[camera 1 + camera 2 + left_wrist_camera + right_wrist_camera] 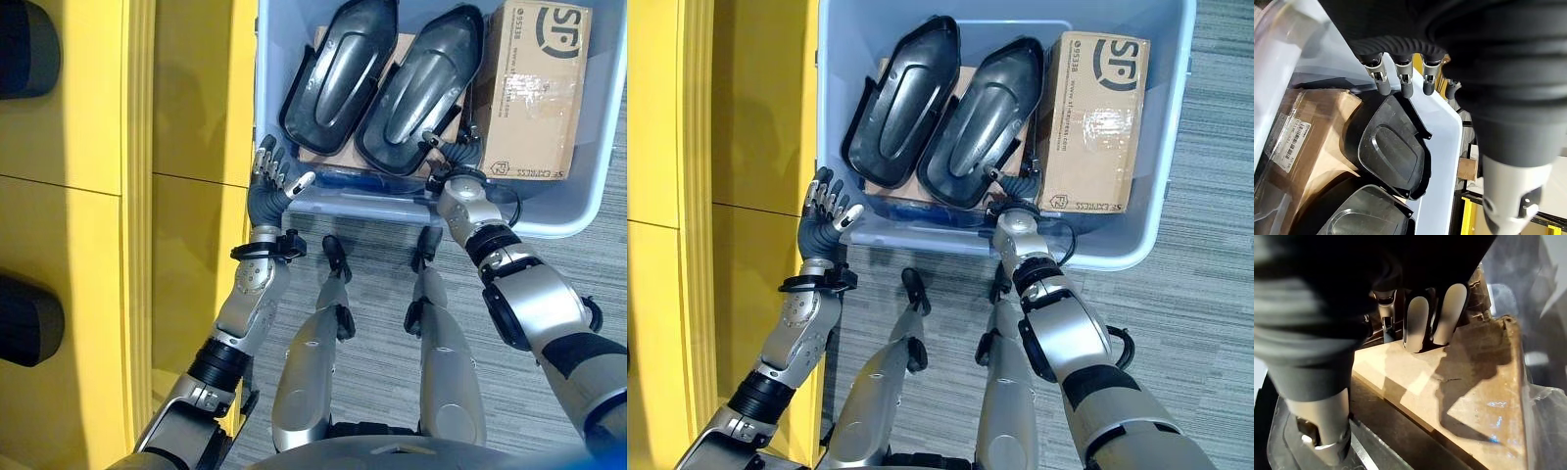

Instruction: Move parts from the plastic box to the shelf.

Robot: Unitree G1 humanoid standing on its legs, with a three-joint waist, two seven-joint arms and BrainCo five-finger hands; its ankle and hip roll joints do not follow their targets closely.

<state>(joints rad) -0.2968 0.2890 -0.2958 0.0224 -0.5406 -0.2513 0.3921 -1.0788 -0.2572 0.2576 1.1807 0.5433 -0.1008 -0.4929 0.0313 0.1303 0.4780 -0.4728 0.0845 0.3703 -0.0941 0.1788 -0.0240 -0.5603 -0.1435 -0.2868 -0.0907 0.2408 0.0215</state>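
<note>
Our right hand (1016,192) reaches over the near rim into the box (1176,147), its fingers (1417,323) pointing down between the right-hand black part (982,122) and the cardboard carton (1092,122). In the right wrist view the fingertips go down behind the edge of a flat brown cardboard sheet (1459,396), so we cannot tell whether they grip anything.

Our left hand (270,183) is raised just outside the box's near left corner, palm toward the box, fingers relaxed and slightly spread, holding nothing. In its wrist view the fingertips (1382,78) hang above the box's pale rim, apart from the parts below.

Both parts lie in the box: the left part (897,103) and the right one lie side by side, tilted, touching along their long edges, resting on brown cardboard. The carton stands to their right, against the box's right wall.

The box sits on grey carpet (1205,323). The yellow shelf (186,98) stands on our left, just beside the box.
</note>
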